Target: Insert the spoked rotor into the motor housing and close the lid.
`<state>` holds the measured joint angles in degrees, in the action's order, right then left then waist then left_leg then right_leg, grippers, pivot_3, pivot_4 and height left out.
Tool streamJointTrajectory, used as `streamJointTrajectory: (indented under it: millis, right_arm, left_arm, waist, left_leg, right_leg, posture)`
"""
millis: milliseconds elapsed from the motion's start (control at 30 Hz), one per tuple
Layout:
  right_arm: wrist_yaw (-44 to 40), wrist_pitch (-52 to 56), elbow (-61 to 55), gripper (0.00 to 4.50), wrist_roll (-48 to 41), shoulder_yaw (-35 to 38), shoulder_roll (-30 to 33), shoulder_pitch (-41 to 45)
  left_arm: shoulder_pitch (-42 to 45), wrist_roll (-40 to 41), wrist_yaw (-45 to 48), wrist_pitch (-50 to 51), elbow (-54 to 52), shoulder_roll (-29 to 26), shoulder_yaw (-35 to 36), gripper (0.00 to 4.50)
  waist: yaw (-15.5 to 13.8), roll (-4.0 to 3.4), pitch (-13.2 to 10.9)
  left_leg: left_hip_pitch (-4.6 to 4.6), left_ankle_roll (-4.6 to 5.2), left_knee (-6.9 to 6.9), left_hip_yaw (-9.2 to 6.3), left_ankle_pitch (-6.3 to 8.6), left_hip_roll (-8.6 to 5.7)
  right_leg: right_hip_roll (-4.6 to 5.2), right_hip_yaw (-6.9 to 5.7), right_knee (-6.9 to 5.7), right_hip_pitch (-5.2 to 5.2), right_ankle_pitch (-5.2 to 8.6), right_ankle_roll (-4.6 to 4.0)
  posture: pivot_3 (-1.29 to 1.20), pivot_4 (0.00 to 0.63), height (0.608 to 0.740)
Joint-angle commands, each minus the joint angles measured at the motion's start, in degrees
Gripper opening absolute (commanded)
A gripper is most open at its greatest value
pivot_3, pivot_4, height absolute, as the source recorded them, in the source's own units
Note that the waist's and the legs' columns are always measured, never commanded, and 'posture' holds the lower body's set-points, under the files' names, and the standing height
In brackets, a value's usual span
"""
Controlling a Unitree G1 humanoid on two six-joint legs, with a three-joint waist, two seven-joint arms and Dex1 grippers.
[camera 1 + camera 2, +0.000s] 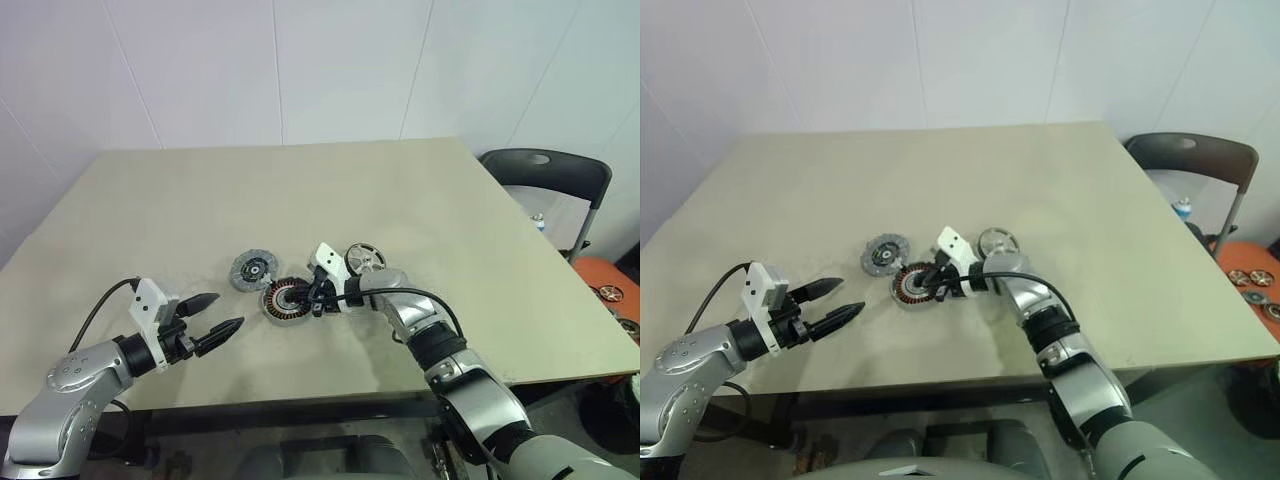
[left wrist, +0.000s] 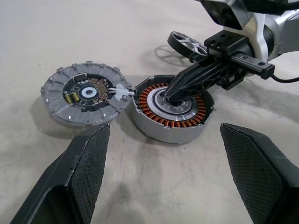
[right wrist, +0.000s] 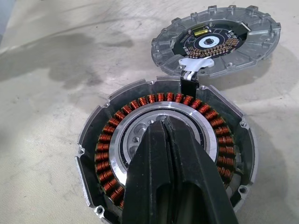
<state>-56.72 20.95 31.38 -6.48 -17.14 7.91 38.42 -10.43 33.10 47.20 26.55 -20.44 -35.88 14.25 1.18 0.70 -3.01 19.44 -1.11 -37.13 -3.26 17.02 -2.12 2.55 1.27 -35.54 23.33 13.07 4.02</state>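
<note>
The motor housing, a shallow cup ringed with copper windings, lies on the table near the front middle. My right gripper is shut, and its joined fingertips rest in the silvery hub, holding nothing. The lid, a ribbed grey disc with a dark centre, lies flat against the housing's left side, joined to it by a short white lead. The spoked rotor sits just behind my right wrist. My left gripper hovers open to the left of the housing, pointing at it.
The tan table stretches bare behind the parts. A dark folding chair stands off the table's right side. An orange tray with more round parts lies low beyond the right edge.
</note>
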Motion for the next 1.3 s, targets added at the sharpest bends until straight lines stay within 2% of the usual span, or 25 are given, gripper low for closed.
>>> streamJointTrajectory:
  millis: [33,133,367,867,933,1033,1100,1167,1300]
  right_arm:
    - [-0.4,0.4,-1.5,0.04,-1.1,1.2,-0.5,1.5]
    - [0.7,0.2,-1.8,0.04,-0.6,0.7,-1.5,1.3]
    - [6.5,-8.4,2.9,0.04,9.5,-6.4,-1.7,0.2]
    - [6.2,-9.7,3.2,0.04,9.9,-5.2,0.5,-0.3]
    - [4.7,-7.4,0.6,0.04,7.2,-3.7,-0.2,-0.1]
    - [1.7,6.2,-6.1,0.04,-5.7,4.9,-3.4,2.9]
    - [-1.1,13.2,-9.7,0.04,-11.7,8.1,-3.4,4.7]
    - [-2.0,15.7,-11.1,0.04,-13.3,8.8,-2.7,5.4]
    - [-2.1,13.0,-10.8,0.04,-10.2,5.3,-1.2,3.9]
  left_arm:
    - [1.2,-0.1,-0.2,-1.1,-0.4,0.1,0.1,4.02]
    - [1.2,-0.2,-0.3,-1.2,-0.4,0.3,0.1,4.02]
    - [0.4,-0.2,-0.6,-1.5,-0.7,0.6,0.4,4.02]
    - [1.9,-0.5,-1.0,-2.1,0.6,0.6,-0.3,4.02]
    - [2.1,-0.6,-1.1,-2.2,0.7,0.8,-0.6,4.02]
    - [1.8,-0.5,-1.3,-2.2,0.2,0.9,-0.7,4.02]
    - [1.8,-0.4,-1.3,-2.1,0.1,0.9,-0.6,4.02]
    - [1.8,-0.4,-1.2,-2.2,0.2,0.8,-0.5,4.02]
    - [1.9,-0.5,-1.2,-2.2,0.2,0.7,-0.6,4.02]
  waist:
    - [0.0,0.0,0.0]
    - [0.0,0.0,0.0]
    - [0.1,-0.01,0.0]
    - [-0.2,-0.02,0.2]
    - [-0.2,-0.02,0.2]
    - [-0.2,-0.04,0.2]
    - [-0.2,-0.11,0.1]
    - [-0.1,-0.16,0.1]
    - [-0.1,-0.15,0.1]
  left_leg:
    - [0.02,0.0,0.0,0.0,0.0,-0.01]
    - [0.03,0.0,0.01,0.0,0.0,-0.01]
    - [-0.02,0.0,0.02,0.0,0.0,0.0]
    - [-0.09,0.0,-0.03,-0.01,0.0,-0.02]
    - [-0.09,0.0,-0.03,-0.01,0.0,-0.03]
    - [-0.02,0.0,-0.03,-0.03,0.0,-0.03]
    - [0.07,0.0,-0.02,-0.03,0.0,-0.03]
    - [0.08,0.0,0.02,-0.03,0.0,-0.02]
    - [0.03,0.0,0.11,-0.07,0.01,0.02]
  right_leg:
    - [0.01,0.0,0.01,0.01,0.0,0.0]
    - [0.02,0.0,0.03,0.01,0.0,0.0]
    - [0.01,0.0,-0.01,0.01,0.0,0.0]
    - [0.01,-0.01,0.01,-0.13,0.02,-0.03]
    - [0.02,-0.01,0.02,-0.14,0.02,-0.03]
    - [0.02,0.0,0.03,-0.08,0.02,-0.03]
    - [0.04,0.01,0.03,0.03,0.0,-0.01]
    - [0.08,0.02,0.03,0.07,-0.01,0.01]
    - [0.06,-0.02,0.05,0.05,0.0,0.01]
  posture:
    - [0.0,0.0,0.74]
    - [0.0,0.0,0.74]
    - [0.0,0.0,0.74]
    - [0.0,0.0,0.74]
    - [0.0,0.0,0.74]
    - [0.0,0.0,0.74]
    - [0.0,0.0,0.74]
    - [0.0,0.0,0.74]
    - [0.0,0.0,0.74]
